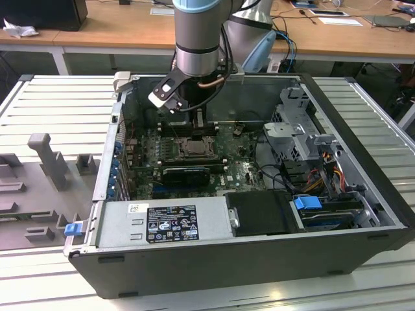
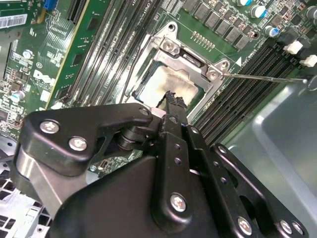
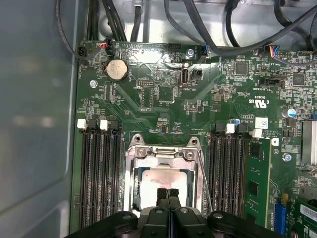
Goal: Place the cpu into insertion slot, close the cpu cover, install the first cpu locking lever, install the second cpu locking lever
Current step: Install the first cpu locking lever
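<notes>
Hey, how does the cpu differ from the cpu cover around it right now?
The cpu is a solid pale plate with a smudged top. The cpu cover is an open silvery frame with a square window. The cpu sits inside that window, and the cpu cover rings it. The shut gripper hangs over the cpu, not over the cpu cover. Both are square, metallic and lie flat.
</notes>
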`<state>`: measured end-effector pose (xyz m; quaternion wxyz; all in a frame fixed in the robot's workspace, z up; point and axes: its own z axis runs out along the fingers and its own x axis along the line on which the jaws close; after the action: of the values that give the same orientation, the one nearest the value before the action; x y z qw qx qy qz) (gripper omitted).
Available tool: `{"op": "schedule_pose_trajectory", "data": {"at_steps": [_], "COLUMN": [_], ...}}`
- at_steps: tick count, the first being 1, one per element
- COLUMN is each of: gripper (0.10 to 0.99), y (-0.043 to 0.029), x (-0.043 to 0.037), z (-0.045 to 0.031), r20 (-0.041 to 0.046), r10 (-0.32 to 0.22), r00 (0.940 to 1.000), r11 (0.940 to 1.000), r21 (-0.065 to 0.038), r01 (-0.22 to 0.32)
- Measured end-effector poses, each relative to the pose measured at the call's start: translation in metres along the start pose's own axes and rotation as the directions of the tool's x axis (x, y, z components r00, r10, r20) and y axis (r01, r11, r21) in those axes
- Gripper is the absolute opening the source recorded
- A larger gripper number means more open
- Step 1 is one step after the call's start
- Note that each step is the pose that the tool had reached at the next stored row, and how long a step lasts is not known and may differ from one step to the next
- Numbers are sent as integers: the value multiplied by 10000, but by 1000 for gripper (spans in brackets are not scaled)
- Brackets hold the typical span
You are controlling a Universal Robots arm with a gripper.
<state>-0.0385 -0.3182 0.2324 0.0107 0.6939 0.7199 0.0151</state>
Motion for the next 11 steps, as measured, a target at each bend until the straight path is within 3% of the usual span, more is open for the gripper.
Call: {"op": "schedule_pose_trajectory", "data": {"at_steps": [11], "gripper": [106], "y": [1], "x": [0], "z": [-26], "r20": [-3], "r10": [0], "r00": [10000], "r11": [10000], "r21": [1], "r01": [0]}}
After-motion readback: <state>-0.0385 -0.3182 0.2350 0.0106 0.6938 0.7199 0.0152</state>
